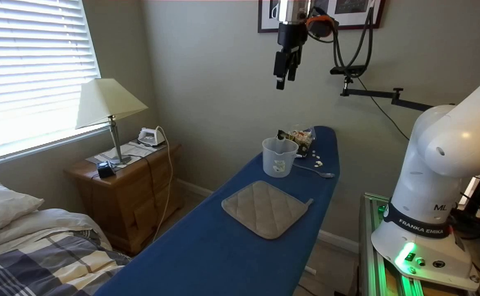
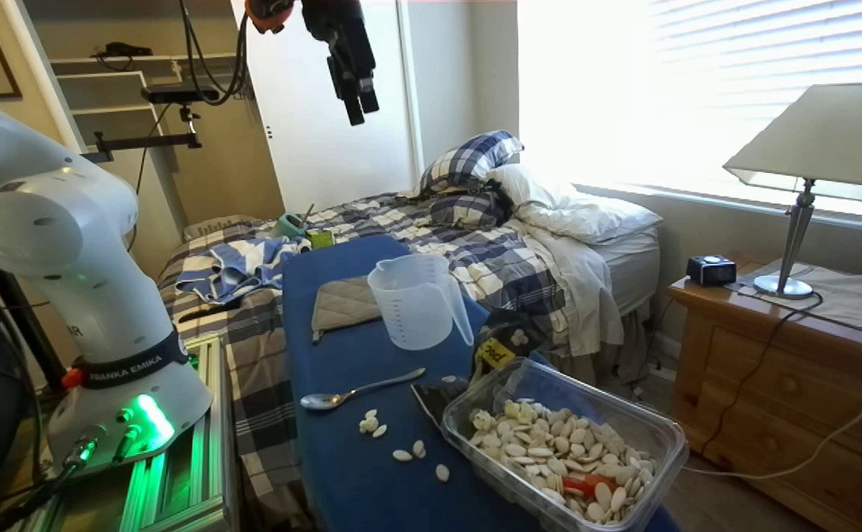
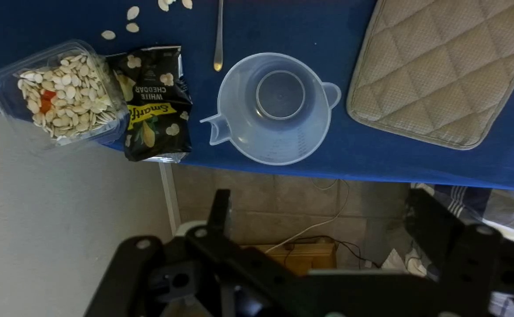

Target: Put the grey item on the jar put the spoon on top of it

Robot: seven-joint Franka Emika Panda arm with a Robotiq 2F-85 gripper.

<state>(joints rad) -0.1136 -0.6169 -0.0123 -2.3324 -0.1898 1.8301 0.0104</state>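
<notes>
The grey item, a quilted pad (image 1: 266, 209), lies flat on the blue board. It also shows in the other views (image 2: 346, 304) (image 3: 441, 70). The jar, a translucent measuring jug (image 1: 279, 160) with a handle and spout, stands upright and open beside the pad (image 2: 416, 310) (image 3: 279, 136). The spoon (image 1: 326, 175) lies on the board by the jar, on the side away from the pad (image 2: 371, 386); its bowl is outside the wrist view (image 3: 219, 39). My gripper (image 1: 286, 82) is high above the board, open and empty (image 2: 363, 114), its fingers wide apart in the wrist view (image 3: 320, 196).
A black popcorn bag (image 3: 157, 105) and a clear tub of seeds (image 2: 563, 443) stand near the jar. Loose seeds (image 2: 401, 455) lie by the spoon. The narrow blue ironing board (image 1: 223, 255) has a bed (image 1: 59, 263) and nightstand (image 1: 128, 209) alongside. A wall stands behind it.
</notes>
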